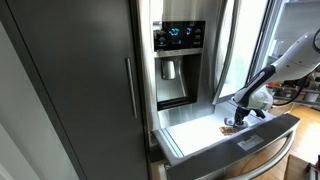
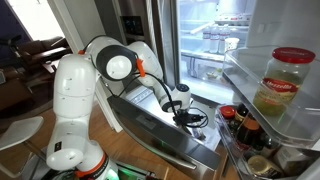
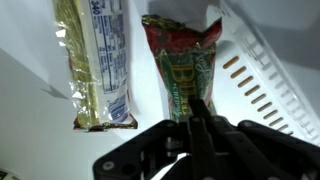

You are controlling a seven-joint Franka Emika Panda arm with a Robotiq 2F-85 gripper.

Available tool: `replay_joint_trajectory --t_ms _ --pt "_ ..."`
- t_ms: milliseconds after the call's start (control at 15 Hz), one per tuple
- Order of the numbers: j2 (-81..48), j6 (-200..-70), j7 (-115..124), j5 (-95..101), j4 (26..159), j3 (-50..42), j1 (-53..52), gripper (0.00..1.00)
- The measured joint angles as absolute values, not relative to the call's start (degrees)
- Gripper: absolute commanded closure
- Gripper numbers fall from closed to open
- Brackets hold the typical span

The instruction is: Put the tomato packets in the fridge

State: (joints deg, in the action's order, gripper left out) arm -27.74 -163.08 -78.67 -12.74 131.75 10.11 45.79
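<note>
Nearest the lens in the wrist view, the dark end effector [image 3: 200, 118] fills the bottom of the frame. It is clenched, and its tips are over the lower end of the red packet [image 3: 185, 62]. Its linkage is blurred and cut off by the lower edge. Of the two packets, the silvery packet [image 3: 97, 65] lies at the upper left on the white floor of the drawer [image 3: 30, 120], with its top cut off by the frame and its blue print partly too smeared to read. Just to its right and apart from it is the red packet, whose gold lettering on green is also partly legible. At the far right the drawer's slotted wall [image 3: 262, 88] runs out of frame. In an exterior view the fridge [image 1: 90, 80] shows its blue-lit display [image 1: 180, 35], and the end effector [image 1: 236, 118] reaches down into the open drawer [image 1: 195, 135]. The packets there are only a reddish smudge beneath it. In an exterior view the arm [image 2: 110, 65] hides most of the drawer, and no packets can be made out.
</note>
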Motion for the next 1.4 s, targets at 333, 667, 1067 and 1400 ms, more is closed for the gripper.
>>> replay_joint_trajectory --t_ms 333,667,1067,1400 --pt "-25.72 -163.01 -78.72 -14.19 131.51 11.48 47.01 0.6" --pt "-26.39 -162.05 -78.73 -15.74 131.52 12.01 47.06 0.24" --pt "-29.21 -162.04 -80.99 -18.99 130.4 14.57 48.62 0.29" --pt "-30.89 -162.04 -81.28 -19.36 129.52 15.38 49.86 0.66"
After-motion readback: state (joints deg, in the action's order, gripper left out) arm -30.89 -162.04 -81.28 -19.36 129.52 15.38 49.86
